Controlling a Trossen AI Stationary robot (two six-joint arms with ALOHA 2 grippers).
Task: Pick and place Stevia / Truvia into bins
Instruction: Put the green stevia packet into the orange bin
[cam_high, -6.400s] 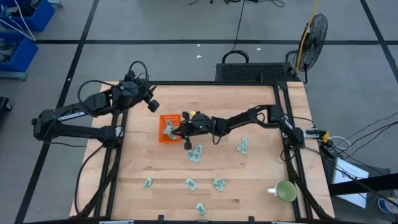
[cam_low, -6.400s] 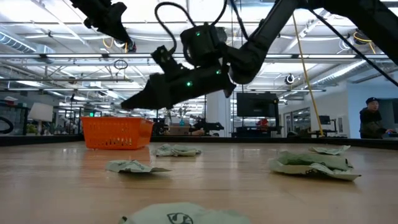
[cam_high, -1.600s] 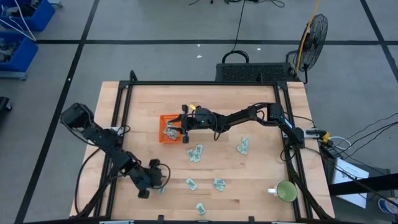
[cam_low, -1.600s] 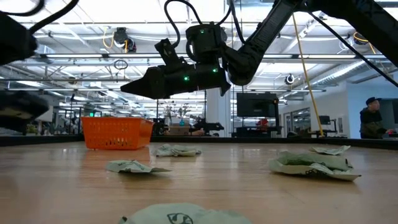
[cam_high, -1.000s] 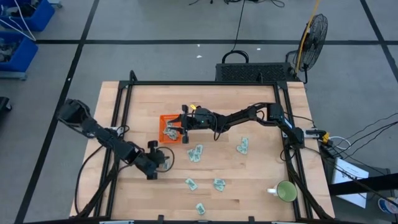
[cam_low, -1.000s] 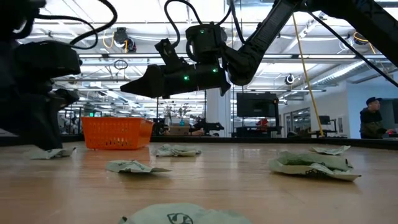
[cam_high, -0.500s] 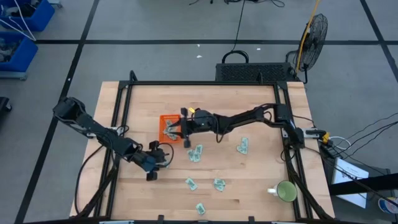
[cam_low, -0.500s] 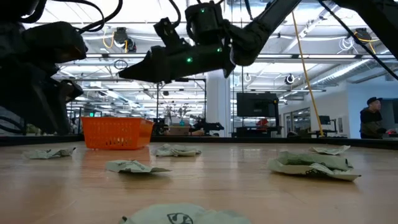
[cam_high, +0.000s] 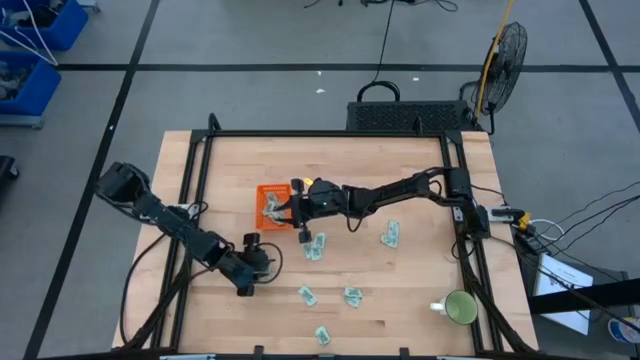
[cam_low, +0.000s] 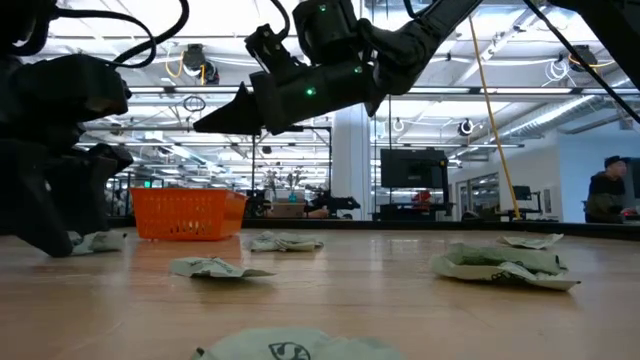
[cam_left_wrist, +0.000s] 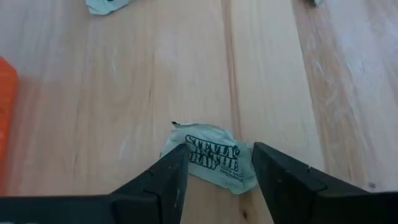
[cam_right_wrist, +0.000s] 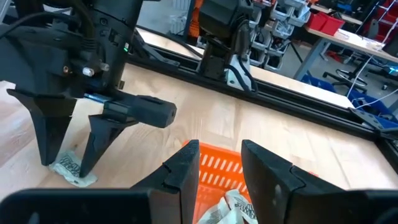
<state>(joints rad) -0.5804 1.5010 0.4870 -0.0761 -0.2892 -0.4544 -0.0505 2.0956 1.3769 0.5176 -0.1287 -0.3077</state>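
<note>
Straddling a Stevia sachet (cam_left_wrist: 210, 162), left gripper (cam_left_wrist: 214, 177) jaws open — wrist view only, right gripper (cam_right_wrist: 219, 171) jaws parted, empty

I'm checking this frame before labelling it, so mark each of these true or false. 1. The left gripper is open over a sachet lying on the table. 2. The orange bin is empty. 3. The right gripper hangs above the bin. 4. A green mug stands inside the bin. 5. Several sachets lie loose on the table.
1. True: the left gripper stands open, its fingers either side of a sachet flat on the wood.
2. False: the orange bin already holds sachets, seen in the right wrist view.
3. True: the right gripper hangs above the bin, not touching it.
4. False: the green mug stands near the table's corner, far from the bin.
5. True: loose sachets lie scattered on the table.
</note>
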